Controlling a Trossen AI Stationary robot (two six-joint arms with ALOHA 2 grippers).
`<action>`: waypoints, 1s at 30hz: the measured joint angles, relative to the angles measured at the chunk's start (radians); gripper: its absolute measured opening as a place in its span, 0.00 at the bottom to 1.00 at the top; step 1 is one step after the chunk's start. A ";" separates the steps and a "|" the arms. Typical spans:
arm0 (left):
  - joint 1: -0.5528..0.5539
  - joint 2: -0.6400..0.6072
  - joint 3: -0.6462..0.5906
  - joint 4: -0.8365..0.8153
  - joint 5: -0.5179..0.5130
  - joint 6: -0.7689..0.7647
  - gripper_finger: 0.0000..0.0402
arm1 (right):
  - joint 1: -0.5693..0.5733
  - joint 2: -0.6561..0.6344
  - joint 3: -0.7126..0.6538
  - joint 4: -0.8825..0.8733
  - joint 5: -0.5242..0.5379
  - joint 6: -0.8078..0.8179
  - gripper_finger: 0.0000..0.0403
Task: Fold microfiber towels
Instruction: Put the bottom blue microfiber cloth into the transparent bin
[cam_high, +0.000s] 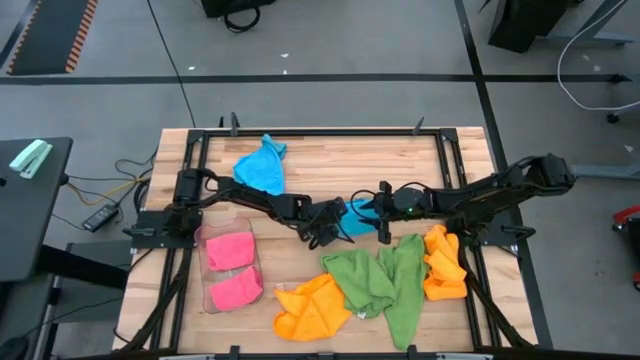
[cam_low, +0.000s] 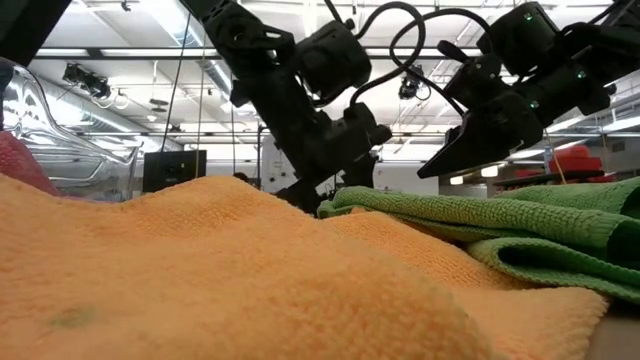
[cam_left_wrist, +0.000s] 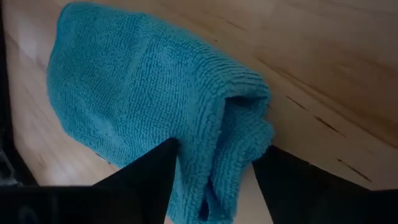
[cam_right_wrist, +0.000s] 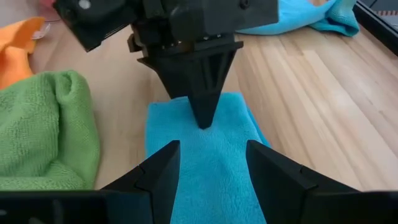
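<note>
A sky-blue microfiber towel (cam_high: 358, 222) lies folded on the wooden table's middle. My left gripper (cam_left_wrist: 214, 186) points down at it and is open, one finger on each side of the towel's rolled fold (cam_left_wrist: 239, 124). My right gripper (cam_right_wrist: 211, 165) hovers open just above the towel's other end (cam_right_wrist: 208, 193), facing the left gripper (cam_right_wrist: 205, 115). Another blue towel (cam_high: 262, 166) lies crumpled at the far side. Green towels (cam_high: 385, 280) and orange towels (cam_high: 312, 306) lie heaped near the front edge. My left gripper stands over the blue towel's thick folded edge (cam_left_wrist: 217, 180), which fills most of the gap between its two fingers (cam_left_wrist: 149, 177). The fingers slant down from above. I cannot tell whether they touch the cloth. The towel lies flat on the table.
A clear plastic tray (cam_high: 208, 298) at the front left holds two pink towels (cam_high: 230, 250). Another orange towel (cam_high: 445, 264) lies at the right, beside the green ones. A black frame (cam_high: 320, 131) runs round the tabletop. Bare wood shows at the far right (cam_high: 400, 165).
</note>
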 joint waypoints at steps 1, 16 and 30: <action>0.000 0.002 0.000 0.001 -0.001 0.005 0.53 | 0.001 0.000 0.000 0.000 0.000 0.000 0.48; 0.003 0.008 -0.002 -0.031 0.003 -0.227 0.04 | 0.004 0.000 0.000 0.028 0.000 0.012 0.48; 0.013 -0.115 -0.007 -0.149 0.081 -0.381 0.04 | 0.161 0.022 0.002 0.046 0.101 -0.106 0.48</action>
